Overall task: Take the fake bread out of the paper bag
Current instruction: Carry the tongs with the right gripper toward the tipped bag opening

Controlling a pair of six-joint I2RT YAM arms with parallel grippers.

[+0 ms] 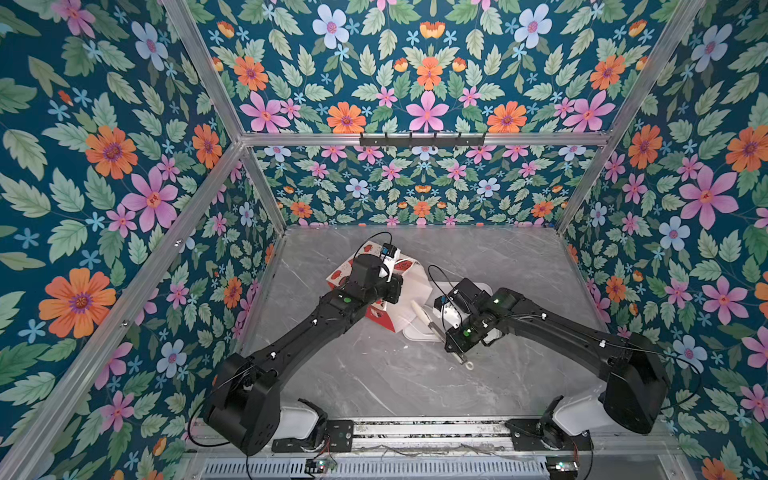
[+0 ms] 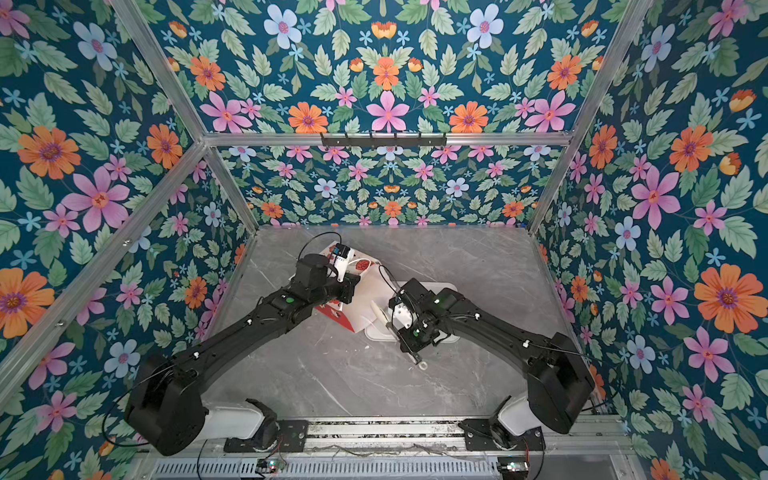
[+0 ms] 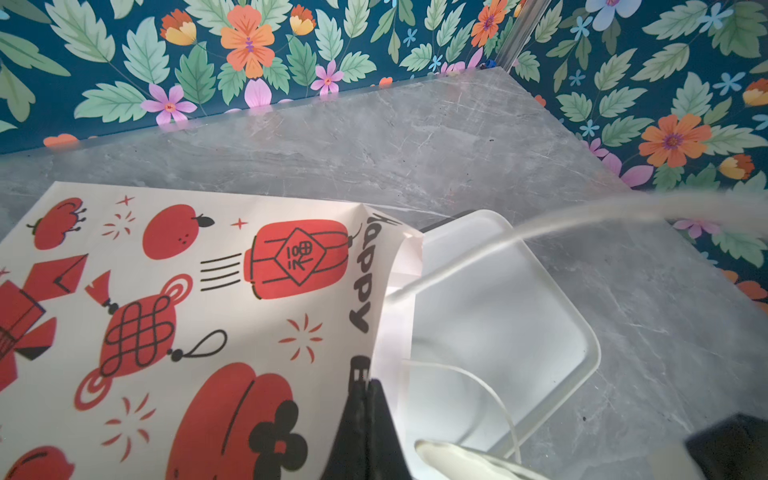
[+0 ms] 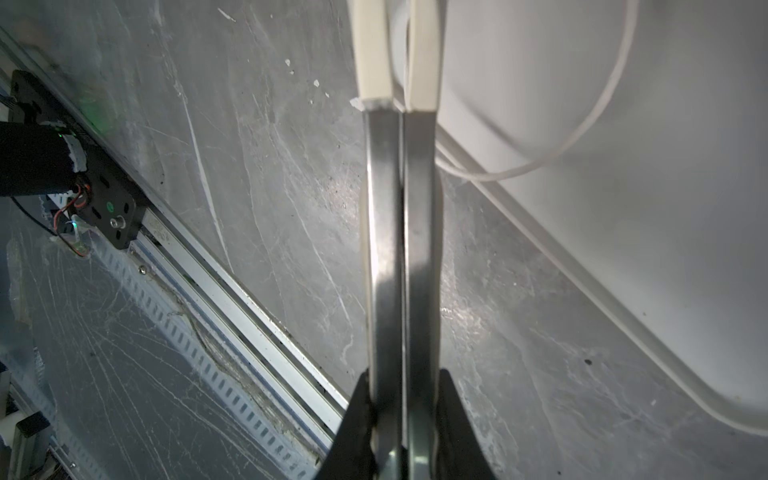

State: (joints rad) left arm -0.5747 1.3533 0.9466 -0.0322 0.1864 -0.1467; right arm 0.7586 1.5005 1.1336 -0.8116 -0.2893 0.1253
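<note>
Both top views: paper bag (image 1: 376, 315) (image 2: 340, 318) lies on the desk (image 1: 374, 374), frame centre, red base, white top

Left wrist: left gripper (image 3: 366, 390) pinches the bag rim; print reads "Happy"

Right wrist: right gripper (image 4: 403, 384) clamps metal tongs (image 4: 395, 249)
</note>
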